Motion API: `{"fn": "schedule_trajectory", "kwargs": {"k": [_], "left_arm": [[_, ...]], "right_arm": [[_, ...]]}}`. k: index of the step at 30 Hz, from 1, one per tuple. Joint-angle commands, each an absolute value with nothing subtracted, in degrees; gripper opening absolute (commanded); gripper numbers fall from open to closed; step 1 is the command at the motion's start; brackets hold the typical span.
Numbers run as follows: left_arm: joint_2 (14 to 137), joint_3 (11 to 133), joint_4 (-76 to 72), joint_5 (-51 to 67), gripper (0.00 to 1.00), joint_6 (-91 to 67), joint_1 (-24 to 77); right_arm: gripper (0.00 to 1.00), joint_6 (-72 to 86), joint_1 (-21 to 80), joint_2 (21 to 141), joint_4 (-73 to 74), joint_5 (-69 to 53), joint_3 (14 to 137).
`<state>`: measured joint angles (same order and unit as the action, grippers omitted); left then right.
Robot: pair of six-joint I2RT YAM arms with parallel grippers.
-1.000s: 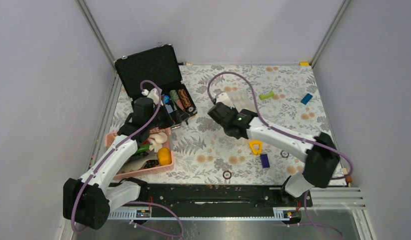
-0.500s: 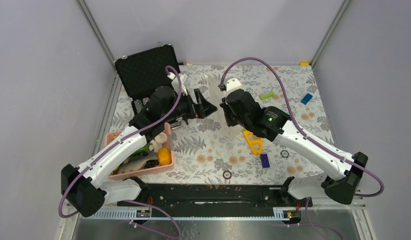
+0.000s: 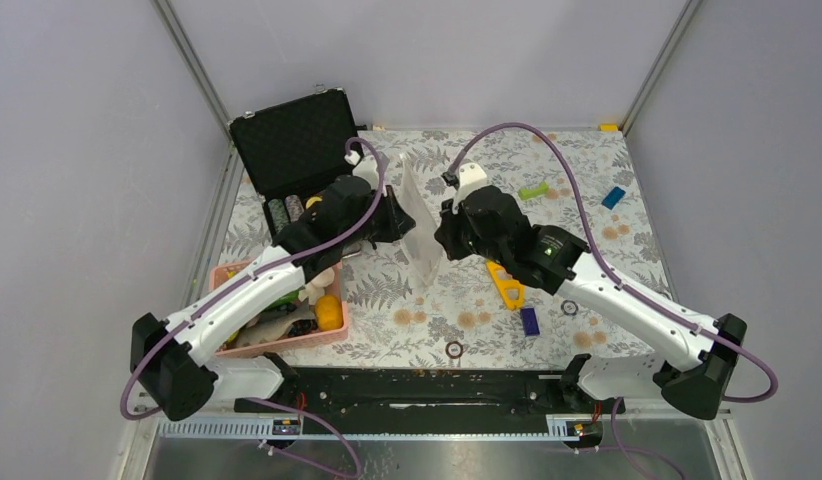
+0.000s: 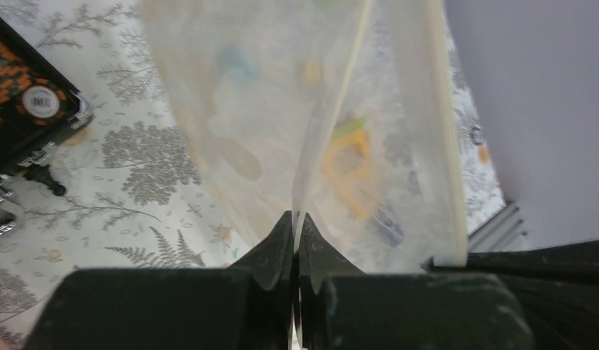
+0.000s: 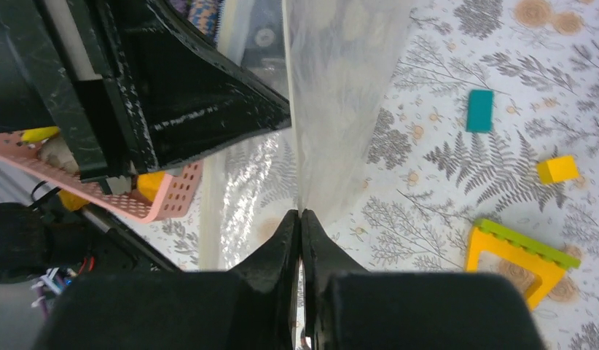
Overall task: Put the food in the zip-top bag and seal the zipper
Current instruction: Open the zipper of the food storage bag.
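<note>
The left claw (image 4: 295,232) is pinched shut on a thin bit of the bag (image 4: 282,109), and the right claw (image 5: 300,219) is pinched shut on the bag from the other side. The bag stands up like a little wall between the two claws, and its bottom hangs down toward the table (image 3: 587,180). It is likely held this way because the bag is floppy and would fall flat if only one claw had it. With one claw on each side, the two sides could be pulled apart to make a mouth for the food to go in. The pale zipper strip (image 4: 444,146) runs along the bag's edge just off to one side of the left claw, and it is hard to tell if it is pressed shut or not. The toy food (image 3: 328,312) is not in the bag yet, as far as the pictures show. It sits in the pink basket (image 3: 285,344), to the left of the left claw and beside that claw's arm. Both claws are busy with the bag, so one would have to let go to fetch the food. A yellow piece (image 5: 511,255) lies on the table near the right claw, and it is not food, so it should be left alone
</note>
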<state>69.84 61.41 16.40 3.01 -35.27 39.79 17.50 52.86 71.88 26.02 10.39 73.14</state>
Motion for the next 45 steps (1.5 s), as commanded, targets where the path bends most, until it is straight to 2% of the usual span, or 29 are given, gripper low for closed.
{"fn": "schedule_trajectory", "kwargs": {"k": [1,5,7,11,12,14,18,20,22,25,27,30,35,39,42,43,45], "left_arm": [[73.0,67.6,21.6,-4.6,0.0,-32.6,41.1],[75.0,70.0,24.9,-6.8,0.0,-31.9,44.0],[76.5,72.1,27.0,-7.3,0.0,-31.8,45.8],[80.1,76.2,29.9,-9.2,0.0,-32.1,49.3],[80.9,77.0,30.1,-8.9,0.0,-32.1,50.0],[82.5,78.6,30.6,-8.9,0.0,-32.6,51.1],[82.7,79.7,31.7,-9.2,0.0,-33.1,52.0],[81.7,79.2,31.7,-9.9,0.0,-33.3,52.0],[80.7,78.9,32.2,-12.1,0.0,-33.2,52.0],[79.5,79.0,34.8,-17.9,0.0,-33.5,52.0],[79.2,79.3,37.6,-23.3,0.0,-33.7,51.9],[79.1,79.7,43.5,-31.7,0.0,-35.7,50.1],[77.8,76.3,45.7,-32.2,0.0,-37.6,42.9],[78.4,75.1,42.9,-29.4,0.17,-34.0,41.3],[78.9,74.5,37.8,-16.9,0.28,-29.6,41.3],[78.7,73.8,35.6,-11.5,0.36,-28.3,41.4],[77.1,71.8,31.6,-2.6,0.66,-27.2,41.4]], "right_arm": [[0.08,21.4,52.8,68.8,23.6,19.4,69.7],[0.23,25.4,50.2,68.8,27.2,26.5,67.1],[0.38,26.1,48.6,69.2,27.3,25.4,66.3],[0.77,25.5,47.6,70.3,23.3,23.0,65.6],[0.82,25.2,47.6,70.7,21.8,22.0,65.6],[0.88,24.7,47.6,71.7,19.5,20.6,66.3],[0.9,24.5,47.3,74.6,17.8,20.7,67.3],[0.86,26.4,46.4,76.2,18.5,20.2,67.2],[0.77,28.1,44.7,77.1,19.2,18.1,66.4],[0.46,29.1,41.2,76.2,19.5,12.7,64.1],[0.3,28.8,39.1,74.5,20.6,11.1,62.3],[0.19,25.7,36.7,71.2,24.8,13.6,60.2],[0.07,21.0,32.6,65.3,31.9,16.3,59.6],[0.06,18.5,32.1,61.6,34.4,17.8,60.8],[0.04,18.5,32.1,61.1,34.6,13.4,62.2],[0.0,19.5,32.1,61.3,34.7,12.4,62.8],[0.0,20.2,32.1,62.1,34.9,9.2,64.1]]}}
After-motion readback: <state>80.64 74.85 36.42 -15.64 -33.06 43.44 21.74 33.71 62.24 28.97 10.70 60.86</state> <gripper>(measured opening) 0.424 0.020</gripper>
